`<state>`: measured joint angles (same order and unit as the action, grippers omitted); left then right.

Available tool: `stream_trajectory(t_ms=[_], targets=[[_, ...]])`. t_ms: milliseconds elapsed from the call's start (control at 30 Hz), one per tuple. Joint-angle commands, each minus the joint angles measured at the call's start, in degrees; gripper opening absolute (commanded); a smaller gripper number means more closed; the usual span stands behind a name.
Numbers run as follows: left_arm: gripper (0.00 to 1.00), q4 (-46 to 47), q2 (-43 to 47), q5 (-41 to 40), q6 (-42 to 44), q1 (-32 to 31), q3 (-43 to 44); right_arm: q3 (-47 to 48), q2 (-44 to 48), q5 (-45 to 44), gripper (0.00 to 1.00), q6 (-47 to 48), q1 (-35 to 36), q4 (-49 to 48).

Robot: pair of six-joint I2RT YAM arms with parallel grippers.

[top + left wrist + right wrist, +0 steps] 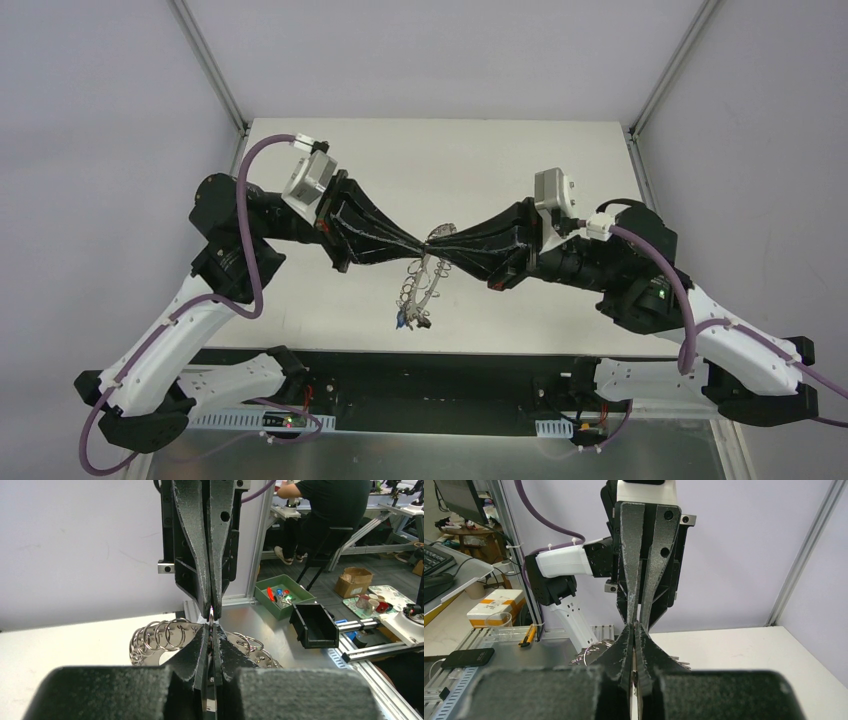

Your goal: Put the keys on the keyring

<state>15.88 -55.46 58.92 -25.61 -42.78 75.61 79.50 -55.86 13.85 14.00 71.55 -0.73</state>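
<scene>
The keyring [421,285] hangs off the table just under the point where both grippers meet tip to tip. It is a flat grey ring with many wire loops on its rim. My left gripper [419,243] is shut on a thin wire loop at the ring's top, and the loops [157,635] fan out on both sides of its fingers. My right gripper [441,243] comes from the opposite side, shut on the same top part of the keyring [589,653]. A key with a blue tag [400,320] dangles at the ring's lowest point.
The white table [520,160] lies beneath, walled in by grey panels. Off the table, the left wrist view shows a green bin [295,592] of small parts and a black bin [312,626] on an aluminium frame.
</scene>
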Motion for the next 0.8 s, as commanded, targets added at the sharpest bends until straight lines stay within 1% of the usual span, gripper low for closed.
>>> stream_trajectory(t_ms=[0, 67, 100, 133, 200, 233, 333, 500, 633, 767], targets=[[0.0, -7.01, 1.33, -1.77, 4.41, -0.21, 2.34, 3.91, 0.71, -1.67, 0.0, 0.28, 0.26, 0.22], [0.0, -10.63, 1.64, -3.15, 5.79, -0.27, 2.44, 4.58, 0.87, -2.6, 0.0, 0.42, 0.26, 3.82], [0.0, -12.08, 1.88, -3.88, 6.4, -0.21, 2.39, 4.94, 0.79, -3.0, 0.02, 0.56, 0.26, 5.7], [0.0, -13.69, 2.05, -4.45, 6.97, -0.26, 2.31, 5.3, 0.83, -3.37, 0.05, 0.6, 0.28, 7.45], [0.0, -17.03, 2.45, -5.44, 8.2, -0.26, 2.11, 5.78, 0.77, -4.18, 0.14, 0.74, 0.26, 11.26], [0.0, -18.82, 2.46, -5.79, 8.8, -0.28, 2.07, 5.94, 0.73, -4.64, 0.17, 0.77, 0.24, 12.91], [0.0, -23.17, 2.43, -6.41, 10.4, -0.23, 2.04, 7.44, 0.13, -5.34, 0.24, 1.08, 0.15, 18.86], [0.0, -30.91, 2.25, -7.26, 13.63, -0.2, 2.41, 13.93, -3.74, -5.2, 0.34, 2.15, 0.17, 31.56], [0.0, -36.88, 1.61, -6.58, 15.69, -0.2, 3.68, 18.89, -7.47, -4.74, 0.39, 2.93, -0.2, 40.66], [0.0, -44.19, 0.48, -7.29, 17.42, -0.24, 5.43, 21.21, -10.24, -2.53, 0.4, 3.4, -0.56, 45.62]])
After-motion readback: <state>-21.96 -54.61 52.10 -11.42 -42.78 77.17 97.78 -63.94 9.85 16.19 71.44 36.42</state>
